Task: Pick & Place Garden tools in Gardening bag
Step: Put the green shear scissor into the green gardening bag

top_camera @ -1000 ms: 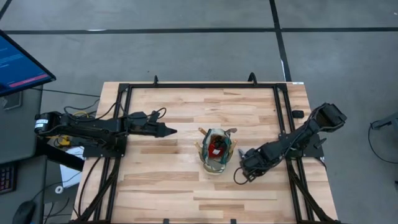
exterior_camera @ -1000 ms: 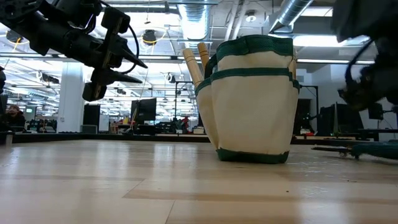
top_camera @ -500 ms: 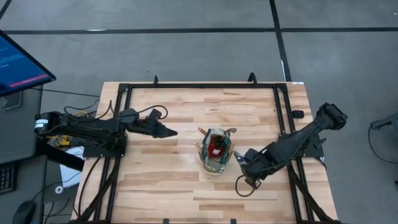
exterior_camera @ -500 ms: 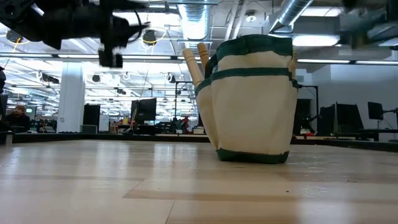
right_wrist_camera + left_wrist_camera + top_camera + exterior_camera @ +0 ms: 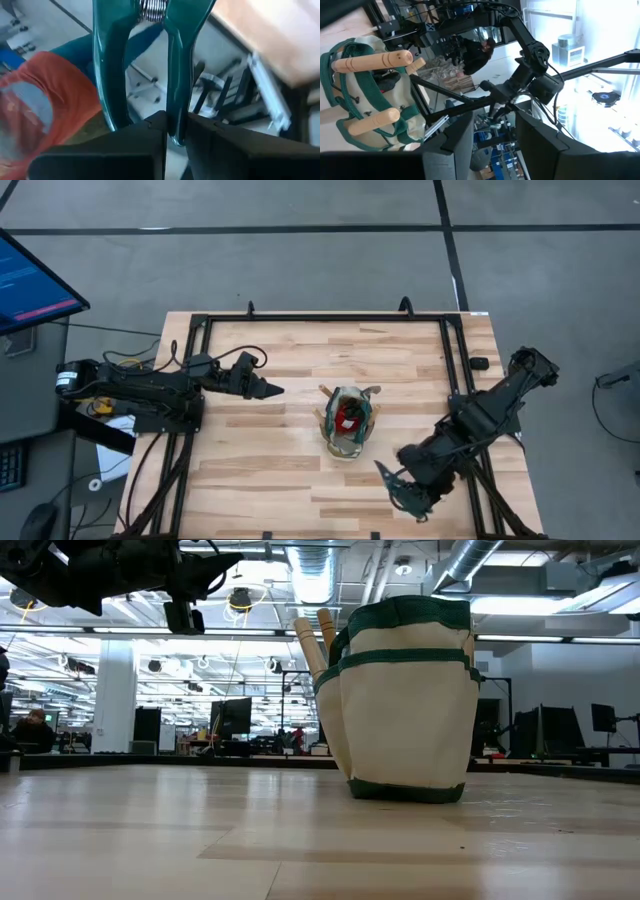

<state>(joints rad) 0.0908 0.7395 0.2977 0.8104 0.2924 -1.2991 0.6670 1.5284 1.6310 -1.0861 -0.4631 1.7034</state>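
Clamping one handle of the shears point(image 5: 145, 65), the right gripper point(image 5: 408, 485) hangs near the table's front edge, with the bag point(image 5: 347, 423) (upright at mid-table) lying back and leftward from it. Its jaws pinch one teal handle, and the shears' long axis runs straight out from the fingers. Across the bag, the left gripper point(image 5: 262, 389) waits, jaws apart and empty.

Cloth bag point(image 5: 405, 700); matt wooden handles point(image 5: 372, 61); shears' grips point(image 5: 112, 60) perhaps glossy plastic.
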